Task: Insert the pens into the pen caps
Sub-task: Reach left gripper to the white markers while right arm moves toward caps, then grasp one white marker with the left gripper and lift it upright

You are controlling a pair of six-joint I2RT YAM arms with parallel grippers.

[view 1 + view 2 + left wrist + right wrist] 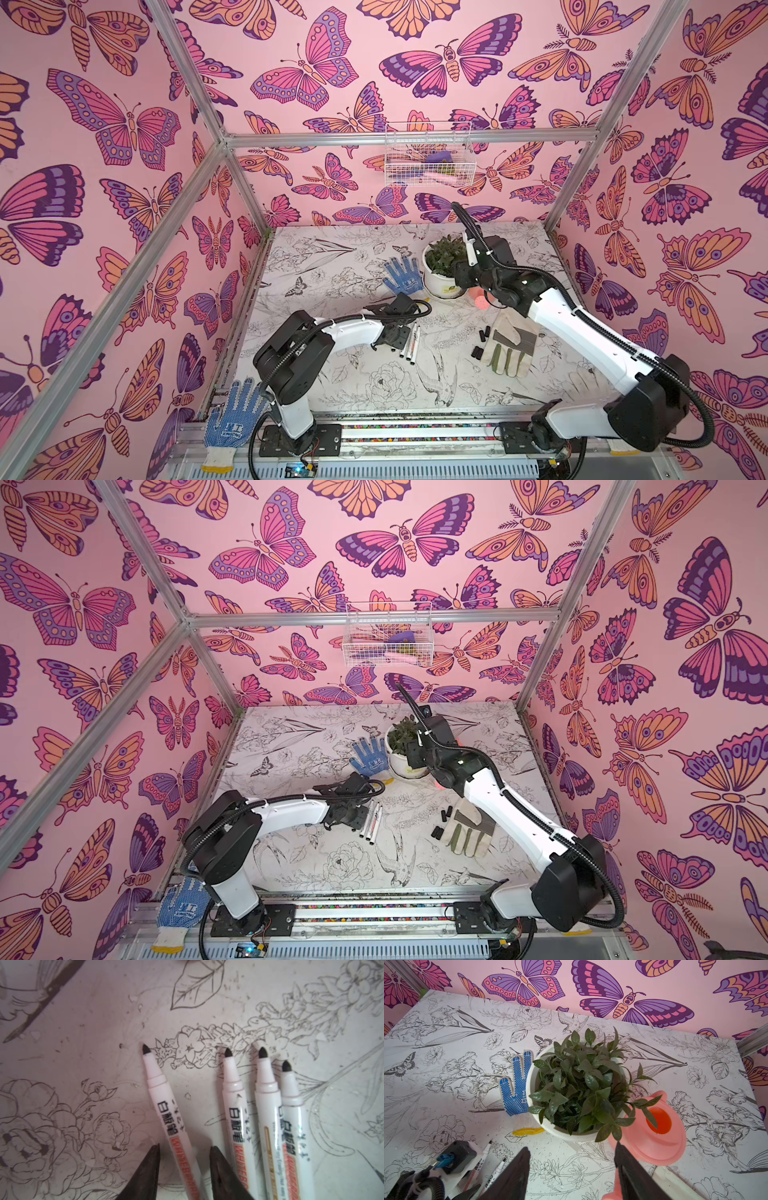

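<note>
The floral-print counter [332, 266] spread between butterfly-papered walls. The right arm [561, 316] reached towards the back, above a potted plant [440, 282] in a white pot. The right fingers [515, 1172] stood wide apart with nothing between them, over bare counter just in front of the pot. A pink watering can [654, 1142] sat just beside the pot.

The left arm [349, 332] bent low over mid-counter. A pale work glove [509, 345] lay flat right of centre. A blue dotted glove [401, 274] lay just beside the pot on its left.

In both top views the four pens [409, 345] lay side by side at mid-counter, under the left arm's tip. They were uncapped, their black tips pointing much the same way. The left wrist view showed three bunched together and the fourth pen [166, 1109] a little apart. The left fingers [149, 1169] straddled that fourth barrel, not yet closed, with a narrow gap either side at the tips.

The four pen caps [484, 334] lay in two pairs just left of the work glove, apart from the pens.
</note>
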